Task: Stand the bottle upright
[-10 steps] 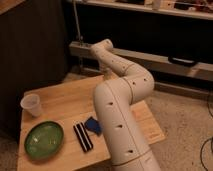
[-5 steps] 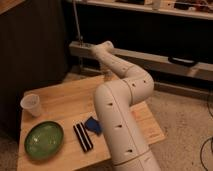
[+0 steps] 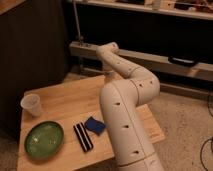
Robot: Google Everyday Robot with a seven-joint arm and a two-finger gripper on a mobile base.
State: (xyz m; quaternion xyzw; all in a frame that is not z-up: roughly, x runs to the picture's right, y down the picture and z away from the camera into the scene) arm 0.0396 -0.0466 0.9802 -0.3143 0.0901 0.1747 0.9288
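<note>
Bottle is nowhere in sight: it most likely lies hidden behind the white arm (image 3: pixel 125 115), toward the far edge of the bench (image 3: pixel 65 95). There the gripper (image 3: pixel 107 75) hangs, wrist turned down, jaws released wide with nothing seen in them. Such a bottle is probably light, fairly stiff and smooth enough to roll, so a hold across its body below the cap looks safest. The translucent cup (image 3: pixel 31 105) and green plate (image 3: pixel 44 140) sit close together, near left.

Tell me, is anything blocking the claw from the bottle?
Cannot tell: no bottle shows. The claw hangs over the table's far edge, partly behind the arm; the cup stands well away.
</note>
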